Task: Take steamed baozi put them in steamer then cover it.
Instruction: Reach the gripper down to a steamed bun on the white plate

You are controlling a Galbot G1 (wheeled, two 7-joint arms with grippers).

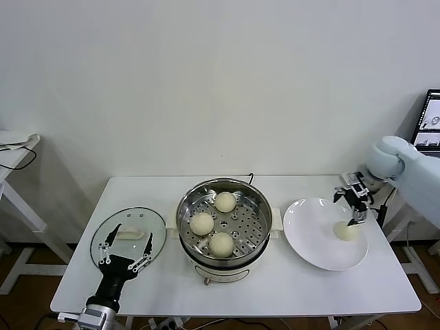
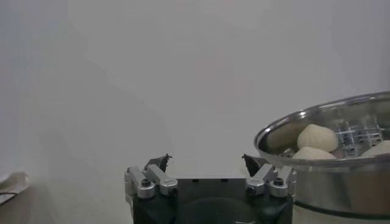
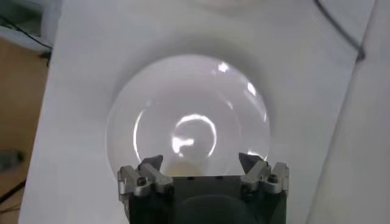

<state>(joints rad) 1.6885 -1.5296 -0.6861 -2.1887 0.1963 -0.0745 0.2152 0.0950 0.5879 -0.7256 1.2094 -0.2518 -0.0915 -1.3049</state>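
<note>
1. A white table [image 1: 289,289] stands before a plain pale wall.
2. The right gripper [image 1: 355,206] hangs over the white plate [image 1: 306,234] with its jaws spread wide, well above the one baozi [image 1: 346,231] lying there, not gripping it.
3. The left gripper [image 1: 124,249], jaws also wide and empty, hovers over the glass cover [image 1: 158,230], which lies flat on the table left of the steamer [image 1: 256,199].
4. Three baozi [image 1: 221,244] sit on the steamer's perforated tray, the pot uncovered.
</note>
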